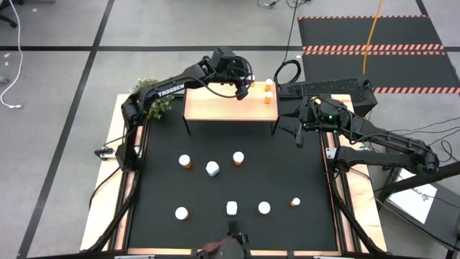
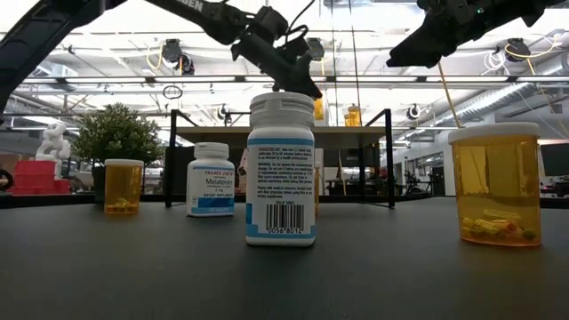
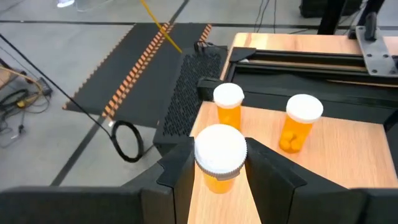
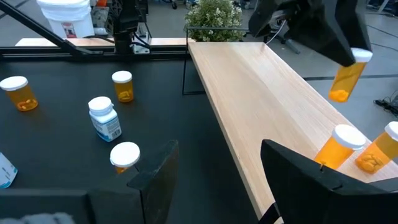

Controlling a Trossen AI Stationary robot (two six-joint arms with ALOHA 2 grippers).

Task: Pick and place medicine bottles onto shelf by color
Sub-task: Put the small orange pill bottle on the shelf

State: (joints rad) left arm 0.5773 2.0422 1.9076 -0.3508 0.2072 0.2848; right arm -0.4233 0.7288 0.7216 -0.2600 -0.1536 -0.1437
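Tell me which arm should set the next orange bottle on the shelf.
Left. Its claw already grips an orange bottle above the shelf, beside the two orange bottles standing there. The right claw is open and empty, off the shelf's end.

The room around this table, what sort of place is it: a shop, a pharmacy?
Probably a robotics lab or workshop, not a pharmacy. Two dark robot arms work over a black table holding scattered medicine bottles, cables trail across the floor, and hazard-striped floor mats lie beyond.
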